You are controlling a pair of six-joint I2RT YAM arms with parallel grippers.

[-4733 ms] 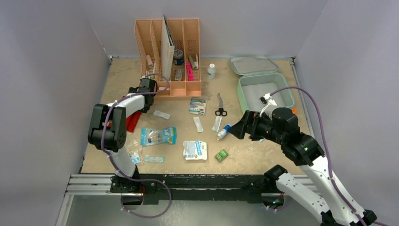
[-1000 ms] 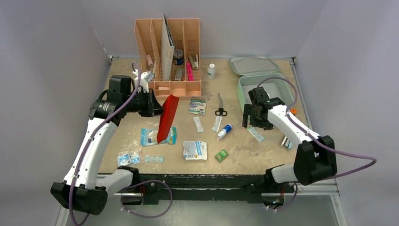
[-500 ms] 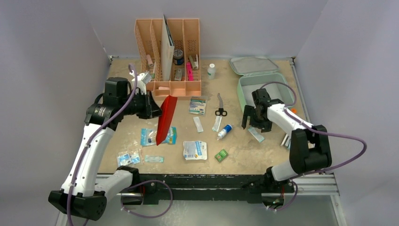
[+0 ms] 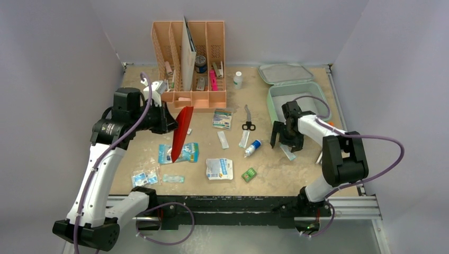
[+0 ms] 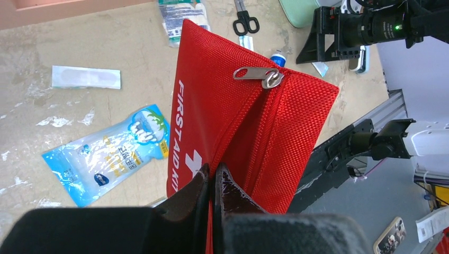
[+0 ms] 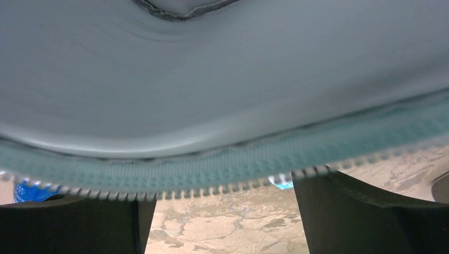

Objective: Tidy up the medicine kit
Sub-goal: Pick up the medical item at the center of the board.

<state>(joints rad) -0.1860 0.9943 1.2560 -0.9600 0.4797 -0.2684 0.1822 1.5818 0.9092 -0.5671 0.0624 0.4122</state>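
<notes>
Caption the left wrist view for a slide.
Left gripper clamps a red first-aid pouch; blue packet and scissors lie on the table.

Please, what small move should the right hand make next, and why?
Probably close the right hand on the small packet on the table. The hand is open and points at that packet, which lies by the fingertips, so closing now would likely catch it. The left hand is shut on the red pouch.
</notes>
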